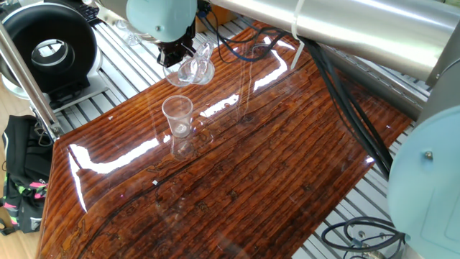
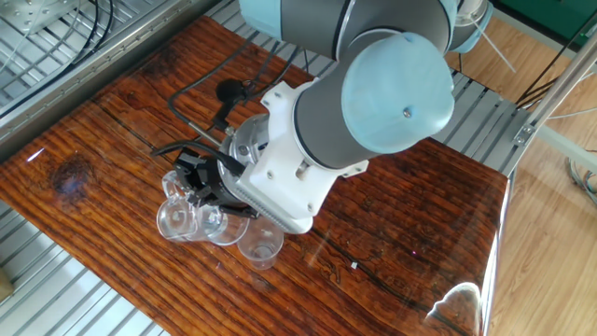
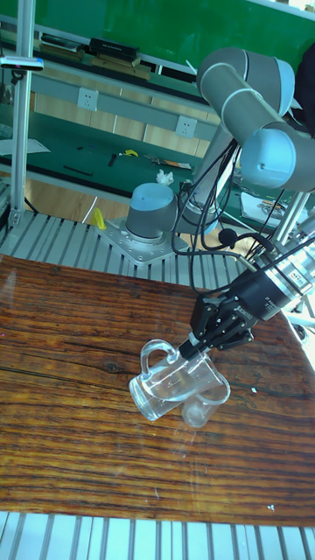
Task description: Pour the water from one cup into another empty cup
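From one fixed view, my pincer [image 1: 176, 54] pinches the glass mug [image 1: 192, 68], tipped on its side in the air well above the table [image 1: 287, 165]. The small tapered cup [image 1: 177, 115] stands upright below, well in from any edge.

From the other fixed view, the mug [image 2: 191, 217] lies tilted just beside the small cup [image 2: 260, 243]; my wrist hides the grip itself.

In the tall fixed view, the mug [image 3: 175, 381] tilts, overlapping the cup [image 3: 203, 407]. Water is hard to see, so I judge the pour underway or nearly done. Open wood lies all around for withdrawing.
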Motion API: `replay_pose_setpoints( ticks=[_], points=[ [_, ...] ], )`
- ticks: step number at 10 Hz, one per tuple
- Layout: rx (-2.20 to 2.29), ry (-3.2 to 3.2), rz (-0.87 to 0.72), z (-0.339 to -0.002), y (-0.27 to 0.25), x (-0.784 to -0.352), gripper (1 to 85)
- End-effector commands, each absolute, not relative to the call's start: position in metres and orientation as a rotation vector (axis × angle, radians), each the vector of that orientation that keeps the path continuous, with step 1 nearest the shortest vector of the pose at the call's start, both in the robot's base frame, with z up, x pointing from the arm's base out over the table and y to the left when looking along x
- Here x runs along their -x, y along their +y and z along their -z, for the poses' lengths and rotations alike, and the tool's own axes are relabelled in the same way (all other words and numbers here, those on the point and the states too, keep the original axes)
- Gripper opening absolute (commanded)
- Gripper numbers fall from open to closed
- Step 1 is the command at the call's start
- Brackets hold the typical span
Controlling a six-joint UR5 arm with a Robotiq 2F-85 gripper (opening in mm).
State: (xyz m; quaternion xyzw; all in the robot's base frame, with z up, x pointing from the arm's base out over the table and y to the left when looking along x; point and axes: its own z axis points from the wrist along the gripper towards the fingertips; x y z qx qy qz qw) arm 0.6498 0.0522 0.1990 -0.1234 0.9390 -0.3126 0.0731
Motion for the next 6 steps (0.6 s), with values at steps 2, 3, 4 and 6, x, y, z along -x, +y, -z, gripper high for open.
replay_pose_setpoints(
  ticks=[2, 3, 4, 6],
  points=[
    [0.364, 2.811, 0.959, -0.204, 0.054, -0.651, 1.7],
    [0.372, 2.800, 0.983, -0.209, 0.055, -0.652, 1.7],
    [0.373, 2.799, 0.983, -0.210, 0.057, -0.652, 1.7],
    [0.386, 2.787, 1.000, -0.211, 0.054, -0.654, 1.7]
  ],
)
